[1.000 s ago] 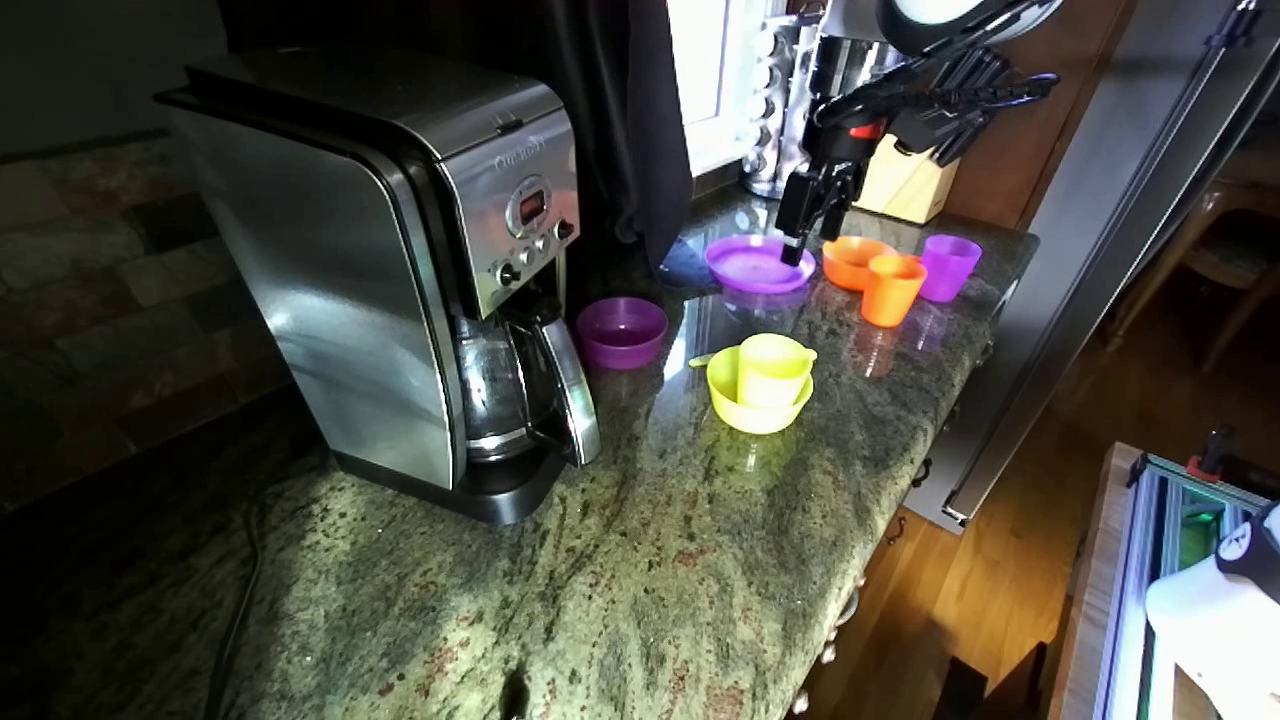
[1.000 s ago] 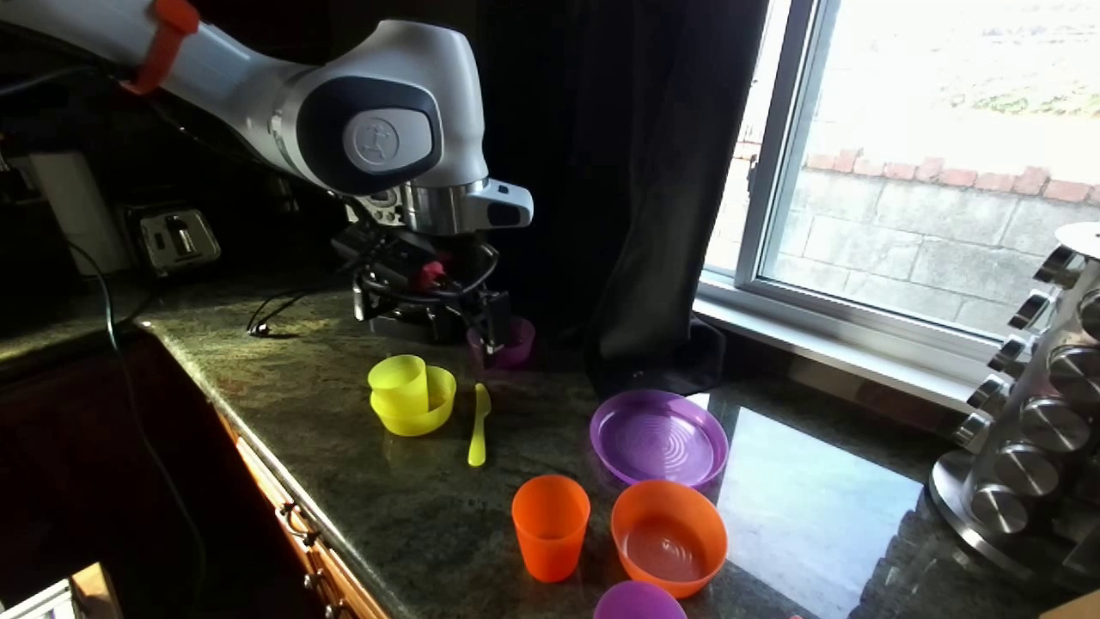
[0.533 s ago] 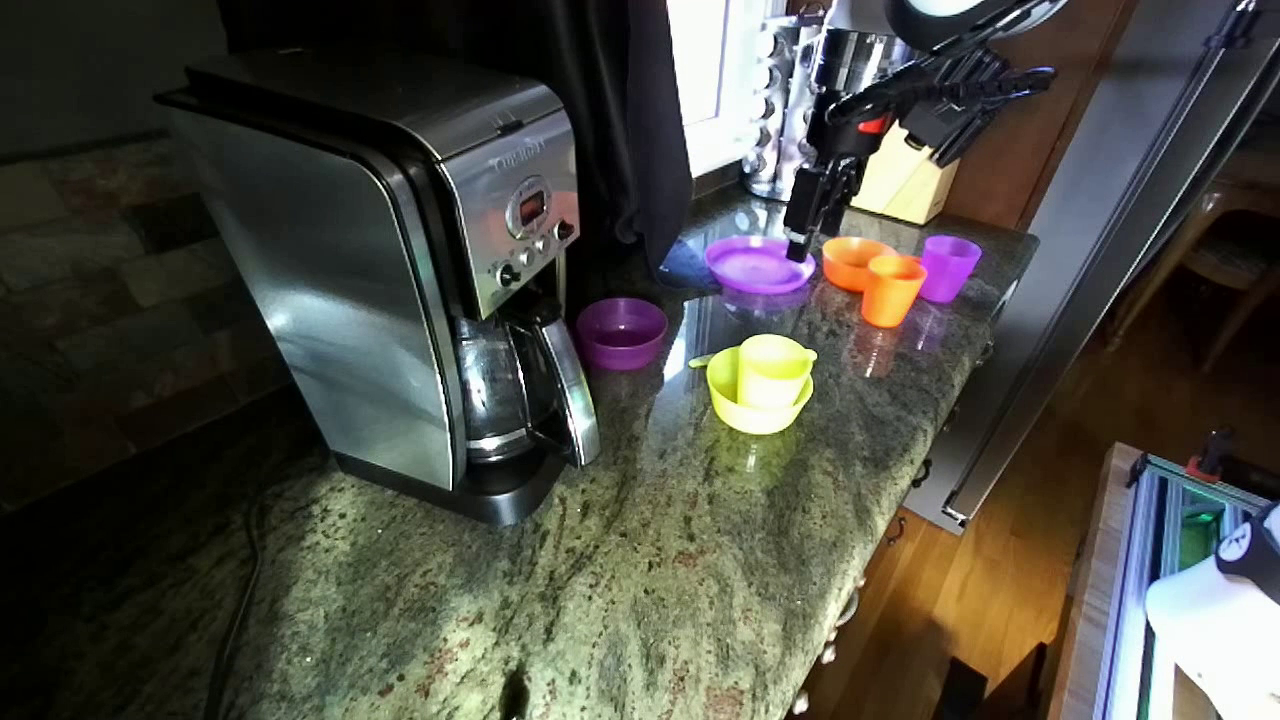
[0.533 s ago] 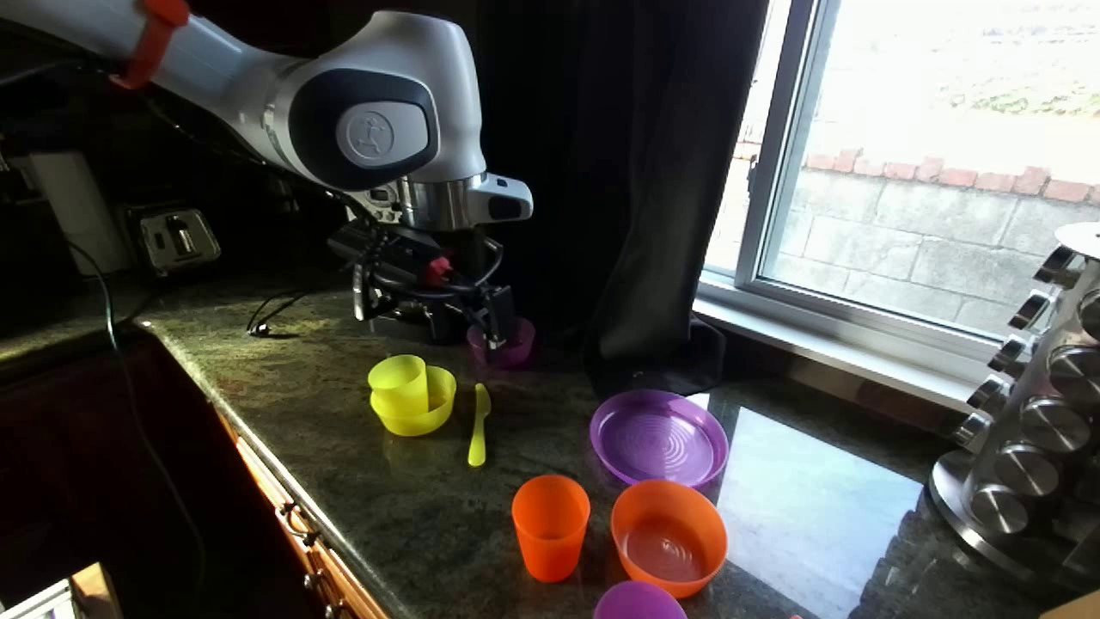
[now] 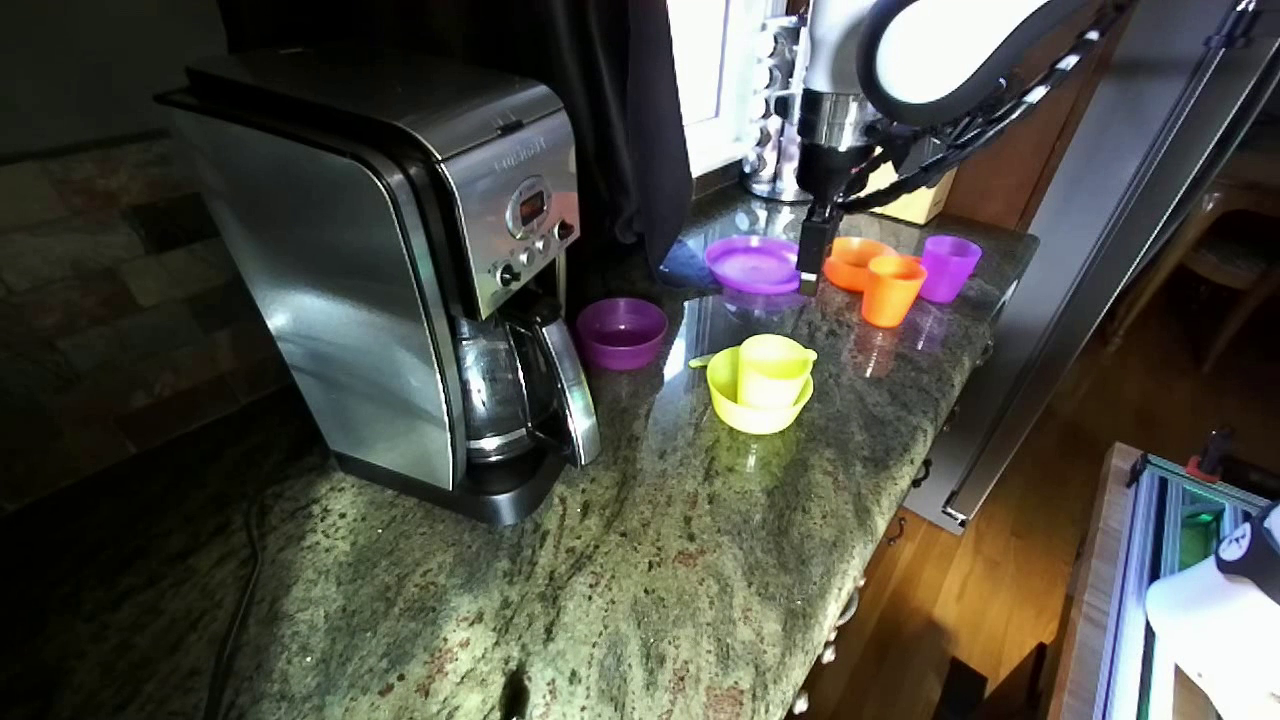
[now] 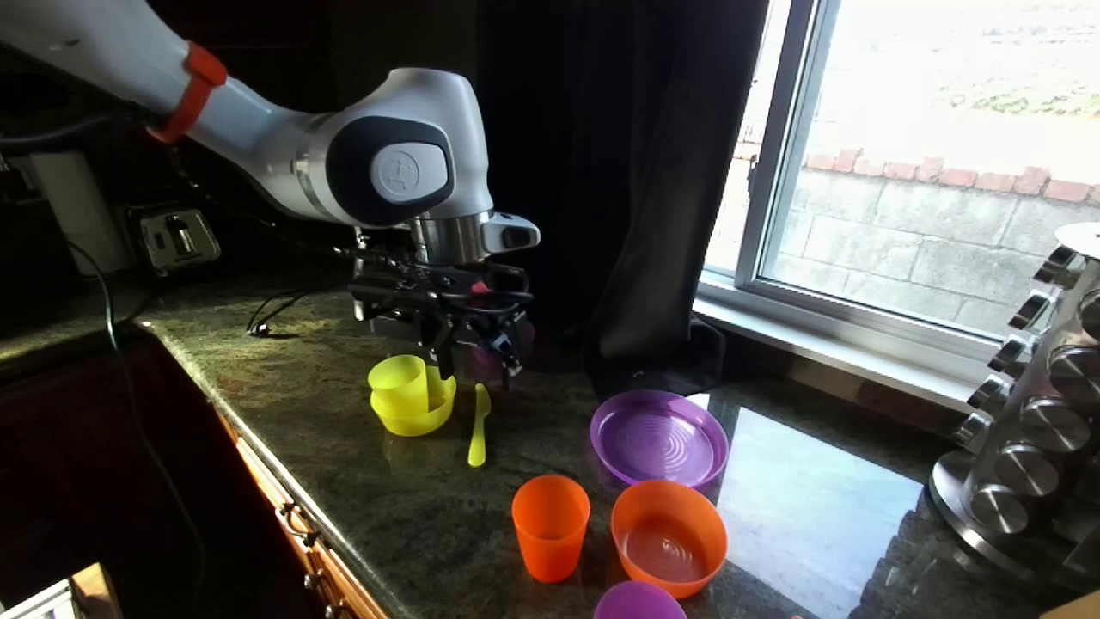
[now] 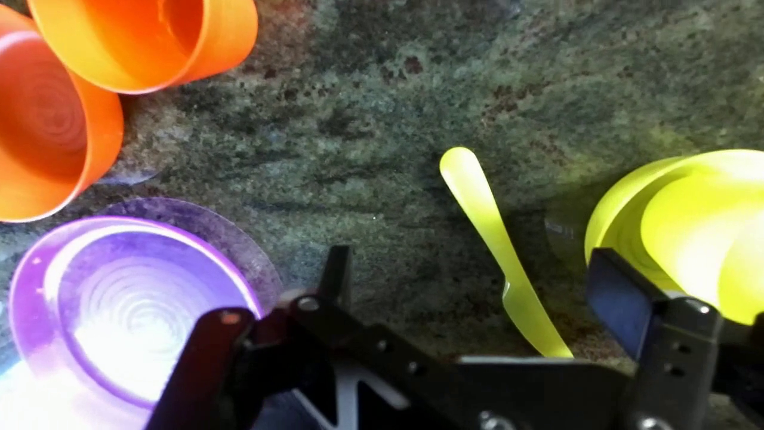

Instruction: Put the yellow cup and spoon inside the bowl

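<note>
The yellow cup (image 5: 772,372) stands inside the lime-yellow bowl (image 5: 750,420); both also show in an exterior view, cup (image 6: 400,385) and bowl (image 6: 419,424). In the wrist view the cup (image 7: 680,224) and bowl (image 7: 610,200) are at the right edge, partly cut off. No spoon shows. A yellow knife (image 7: 495,233) lies on the counter beside the bowl, also in an exterior view (image 6: 479,430). My gripper (image 7: 477,283) is open and empty above the counter, its fingers on either side of the knife's blade. In an exterior view the gripper (image 6: 479,371) hangs above the knife's blade end.
A purple plate (image 6: 660,438), an orange cup (image 6: 551,529) and an orange bowl (image 6: 670,554) stand beyond the knife. A purple bowl (image 5: 622,335) sits beside the coffee maker (image 5: 370,280). A purple cup (image 5: 950,268) is near the far end. A dark curtain (image 6: 559,189) hangs behind.
My gripper has come down toward the counter and its wrist has turned. The cup, bowl and knife have not moved.
</note>
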Controlling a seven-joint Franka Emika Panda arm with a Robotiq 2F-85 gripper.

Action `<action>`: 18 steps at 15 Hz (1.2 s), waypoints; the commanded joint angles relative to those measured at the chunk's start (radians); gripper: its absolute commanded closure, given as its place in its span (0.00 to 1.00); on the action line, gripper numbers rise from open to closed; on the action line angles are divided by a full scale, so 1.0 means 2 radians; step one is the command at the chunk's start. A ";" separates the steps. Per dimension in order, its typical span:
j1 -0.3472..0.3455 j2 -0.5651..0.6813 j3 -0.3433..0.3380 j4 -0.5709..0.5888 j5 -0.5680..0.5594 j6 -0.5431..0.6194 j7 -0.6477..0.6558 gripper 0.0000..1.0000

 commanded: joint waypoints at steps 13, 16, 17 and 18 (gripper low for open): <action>0.000 0.088 0.006 -0.007 0.046 0.105 -0.220 0.00; -0.001 0.098 0.013 -0.005 0.066 0.105 -0.238 0.02; -0.002 0.101 0.013 -0.004 0.065 0.103 -0.238 0.04; -0.003 0.103 0.014 -0.004 0.066 0.103 -0.239 0.03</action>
